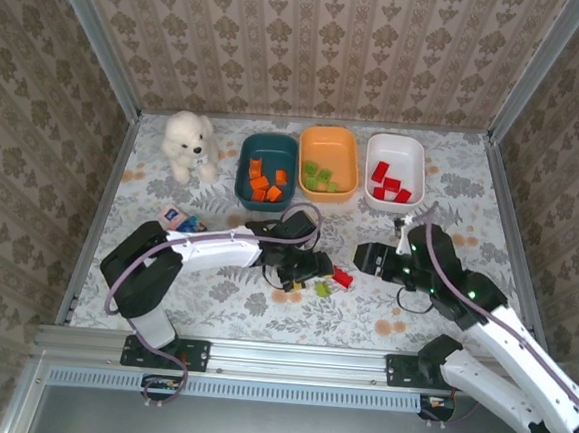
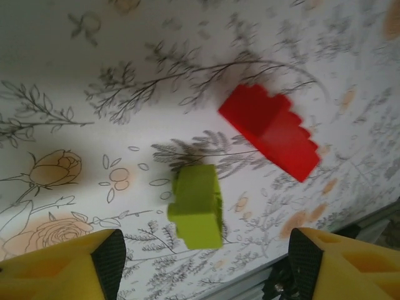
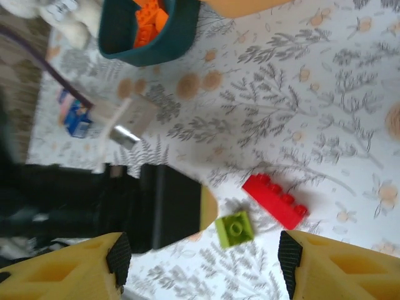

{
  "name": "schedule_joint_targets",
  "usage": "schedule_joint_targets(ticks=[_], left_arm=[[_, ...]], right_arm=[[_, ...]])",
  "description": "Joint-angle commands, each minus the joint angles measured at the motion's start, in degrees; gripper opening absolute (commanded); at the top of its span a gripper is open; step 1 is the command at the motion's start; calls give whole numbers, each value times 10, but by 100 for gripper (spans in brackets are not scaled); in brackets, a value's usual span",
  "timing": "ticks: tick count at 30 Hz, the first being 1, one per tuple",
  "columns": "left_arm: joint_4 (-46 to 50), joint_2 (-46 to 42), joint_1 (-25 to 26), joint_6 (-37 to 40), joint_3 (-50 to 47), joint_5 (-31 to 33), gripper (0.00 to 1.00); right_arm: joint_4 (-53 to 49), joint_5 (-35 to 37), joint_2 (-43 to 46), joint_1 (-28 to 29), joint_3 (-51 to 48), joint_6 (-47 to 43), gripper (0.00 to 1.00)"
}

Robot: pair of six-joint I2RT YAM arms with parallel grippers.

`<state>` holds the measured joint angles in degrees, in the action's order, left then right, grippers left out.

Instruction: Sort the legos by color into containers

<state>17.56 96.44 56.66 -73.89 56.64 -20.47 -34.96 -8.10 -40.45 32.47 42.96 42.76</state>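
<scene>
Yellow fingers of the left gripper are spread, grasping nothing. A green lego lies loose on the floral table just ahead of them, with a red lego at its 1 o'clock. The right gripper is likewise spread and empty, and its camera catches the studs on both. From above, the teal tub holds orange bricks, the orange tub green bricks, and the white tub red bricks. The print on the carton, at the loose legos' 9 o'clock, is too blurred to read.

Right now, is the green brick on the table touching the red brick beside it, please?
Apart. The left wrist view shows a strip of patterned tabletop between the green brick and the red brick, with no edges meeting.
</scene>
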Motion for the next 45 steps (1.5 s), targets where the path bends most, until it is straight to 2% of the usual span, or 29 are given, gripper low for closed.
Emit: schedule_joint_targets(ticks=[1, 5, 9, 11, 13, 17, 23, 28, 31, 34, 39, 45], left_arm=[[-61, 26, 11, -62, -2, -17, 72], [-47, 49, 25, -65, 14, -8, 68], [-46, 71, 35, -69, 20, -3, 54], [-40, 75, 39, -70, 23, 8, 53], [-35, 78, 41, -68, 27, 16, 48], [-31, 78, 41, -54, 37, 20, 34], [99, 32, 36, 10, 90, 88, 26], [153, -7, -5, 70, 132, 107, 24], [178, 2, -47, 142, 200, 118, 24], [167, 48, -95, 205, 278, 102, 24], [159, 178, -149, 309, 450, 102, 23], [145, 358, -189, 324, 670, 72, 22]], right_arm=[[-25, -28, 33, 2, -5, 25, 68], [-49, -32, 41, 1, 9, 13, 68], [-44, -35, 35, 1, 18, 11, 68], [-44, -35, 34, 1, 22, 11, 68], [-48, -35, 34, 1, 23, 10, 68], [-58, -36, 38, 1, 23, 7, 68], [-81, -18, 47, 1, 29, 4, 68], [-92, -5, 45, 1, 50, -3, 68], [-96, 5, 37, 2, 64, -6, 68], [-97, 13, 24, 1, 73, -4, 68], [-88, 16, -5, 1, 89, -2, 67], [-87, 23, -25, 0, 107, -12, 67]])
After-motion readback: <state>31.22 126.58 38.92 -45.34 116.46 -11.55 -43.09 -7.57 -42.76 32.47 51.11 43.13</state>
